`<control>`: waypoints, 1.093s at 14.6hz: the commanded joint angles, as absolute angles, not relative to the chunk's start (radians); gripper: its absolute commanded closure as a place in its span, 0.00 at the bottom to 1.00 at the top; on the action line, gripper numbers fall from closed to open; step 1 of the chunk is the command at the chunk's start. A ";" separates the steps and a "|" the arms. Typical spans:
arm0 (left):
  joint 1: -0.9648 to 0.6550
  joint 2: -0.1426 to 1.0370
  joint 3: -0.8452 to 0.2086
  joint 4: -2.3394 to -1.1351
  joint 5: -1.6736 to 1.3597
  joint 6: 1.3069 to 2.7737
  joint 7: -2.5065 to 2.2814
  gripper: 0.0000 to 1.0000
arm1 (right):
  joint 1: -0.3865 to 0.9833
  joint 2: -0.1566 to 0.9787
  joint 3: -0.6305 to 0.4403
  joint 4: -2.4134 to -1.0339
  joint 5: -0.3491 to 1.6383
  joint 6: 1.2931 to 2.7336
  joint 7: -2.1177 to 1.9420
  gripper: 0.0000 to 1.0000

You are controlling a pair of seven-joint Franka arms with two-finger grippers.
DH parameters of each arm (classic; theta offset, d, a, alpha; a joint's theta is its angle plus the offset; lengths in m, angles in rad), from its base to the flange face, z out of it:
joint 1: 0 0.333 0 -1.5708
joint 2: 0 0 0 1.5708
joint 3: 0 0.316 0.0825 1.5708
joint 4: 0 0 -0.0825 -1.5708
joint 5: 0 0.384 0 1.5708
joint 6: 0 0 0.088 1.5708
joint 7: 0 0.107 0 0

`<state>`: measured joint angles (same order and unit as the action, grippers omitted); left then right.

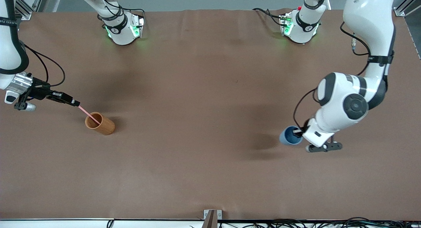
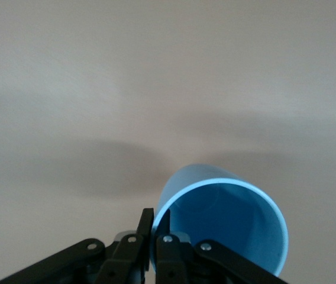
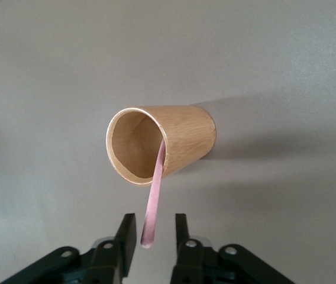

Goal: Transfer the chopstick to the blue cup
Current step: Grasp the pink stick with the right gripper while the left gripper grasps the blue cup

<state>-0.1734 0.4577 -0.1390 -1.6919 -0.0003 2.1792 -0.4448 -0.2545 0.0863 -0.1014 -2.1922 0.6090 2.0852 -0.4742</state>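
Observation:
The pink chopstick (image 1: 88, 113) leans in the orange-brown wooden cup (image 1: 100, 123) near the right arm's end of the table. My right gripper (image 1: 76, 103) is open, with the stick's upper end (image 3: 154, 195) between its fingers (image 3: 126, 234) and a gap on each side. The wooden cup (image 3: 180, 139) shows just past the stick in the right wrist view. My left gripper (image 1: 297, 132) is shut on the rim of the blue cup (image 1: 291, 136), one finger inside and one outside, and holds it above the table near the left arm's end. The blue cup (image 2: 227, 225) shows in the left wrist view beside my left gripper (image 2: 155, 228).
The brown table cover (image 1: 197, 122) is bare between the two cups. The blue cup's shadow (image 1: 263, 143) lies on the cover beside it. A small bracket (image 1: 212, 218) sits at the table's edge nearest the front camera.

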 commanded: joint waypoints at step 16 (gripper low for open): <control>-0.388 0.687 -0.382 -1.545 0.281 2.164 -1.212 0.99 | -0.296 0.060 -0.095 -2.025 0.576 1.872 -0.447 0.97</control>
